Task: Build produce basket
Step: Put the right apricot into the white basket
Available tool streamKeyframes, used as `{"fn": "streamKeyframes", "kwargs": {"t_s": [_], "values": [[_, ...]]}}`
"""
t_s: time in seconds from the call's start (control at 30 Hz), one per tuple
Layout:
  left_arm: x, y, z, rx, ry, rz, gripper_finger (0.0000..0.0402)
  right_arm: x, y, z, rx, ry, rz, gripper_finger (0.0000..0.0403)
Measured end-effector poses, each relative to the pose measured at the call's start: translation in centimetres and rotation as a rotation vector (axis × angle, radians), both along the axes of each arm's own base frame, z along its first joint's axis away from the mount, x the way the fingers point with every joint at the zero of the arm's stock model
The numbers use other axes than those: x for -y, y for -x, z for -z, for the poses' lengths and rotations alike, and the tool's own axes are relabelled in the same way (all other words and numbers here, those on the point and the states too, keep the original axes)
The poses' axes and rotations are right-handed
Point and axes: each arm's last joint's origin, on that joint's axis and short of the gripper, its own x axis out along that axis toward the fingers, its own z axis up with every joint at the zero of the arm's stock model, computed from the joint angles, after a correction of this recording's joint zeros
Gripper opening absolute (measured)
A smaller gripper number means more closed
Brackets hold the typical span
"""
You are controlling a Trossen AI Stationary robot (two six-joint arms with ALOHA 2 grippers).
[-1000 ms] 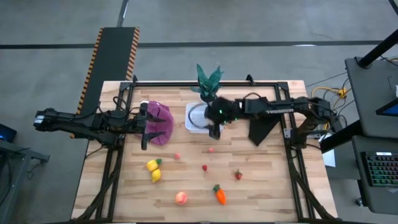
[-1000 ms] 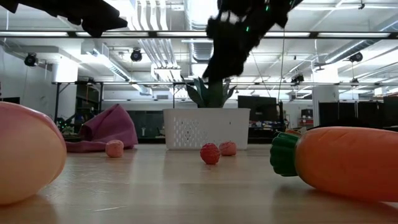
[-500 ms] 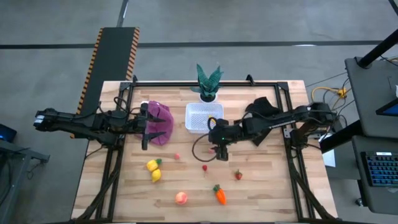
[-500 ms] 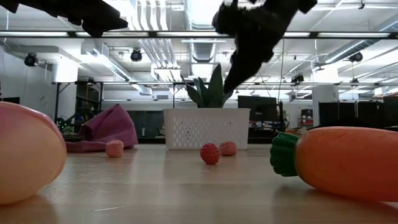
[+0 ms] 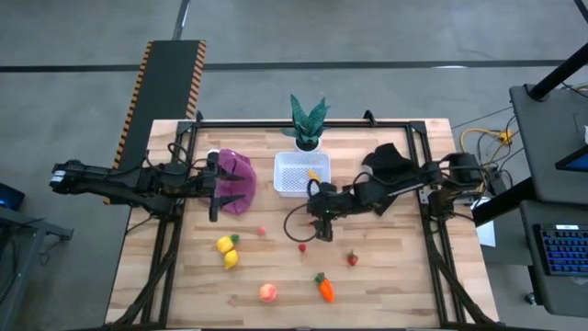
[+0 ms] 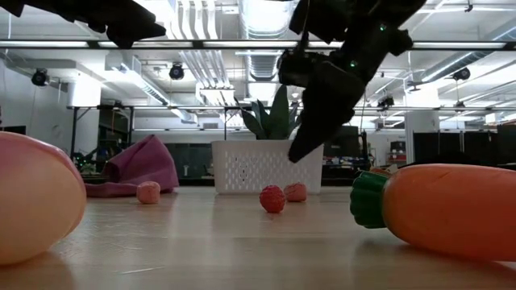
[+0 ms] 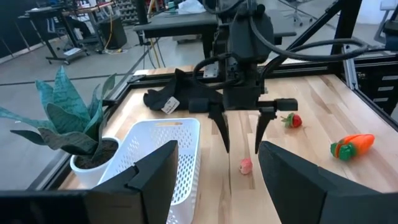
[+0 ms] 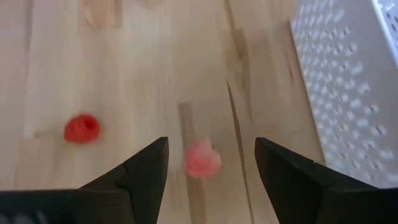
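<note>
While the left end effector (image 5: 217, 187) is held released over the purple cloth, the right end effector (image 7: 241, 132) is spread above a pink berry (image 8: 202, 158).

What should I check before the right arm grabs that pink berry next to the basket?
1. Right hand open: ok, its two fingers stand apart.
2. Hand lined up over the pink berry: ok, the berry sits between the fingers in the wrist view.
3. Berry free of the basket: ok, apart from its wall.
4. Red berry out of the way: ok, off to one side.
5. Left hand clear: ok, by the purple cloth.
6. Height above the berry: low, still a little above it.
</note>
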Motion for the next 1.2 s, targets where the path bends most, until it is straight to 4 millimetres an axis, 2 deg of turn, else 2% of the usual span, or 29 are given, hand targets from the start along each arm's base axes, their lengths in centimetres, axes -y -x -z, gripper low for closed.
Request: {"fn": "streamKeyframes", "kwargs": {"t_s": [0.47, 0.87, 1.03, 1.2], "values": [[0.0, -0.1, 0.1, -0.006, -0.001, -0.001, 0.0209, -0.5, 0.2, 4.2, -0.053, -0.008, 0.009, 0.0231], [0.0, -0.1, 0.1, -0.009, -0.001, -0.001, 0.0209, -0.7, -0.1, 4.2, -0.049, -0.012, 0.013, 0.0226], [0.0, -0.2, 0.1, -0.010, -0.001, -0.002, 0.0209, -0.7, -0.1, 4.2, -0.050, -0.022, 0.032, 0.0193], [0.0, -0.2, 0.1, -0.010, -0.001, -0.002, 0.0209, -0.7, -0.1, 4.2, -0.049, -0.031, 0.049, 0.0130]]}}
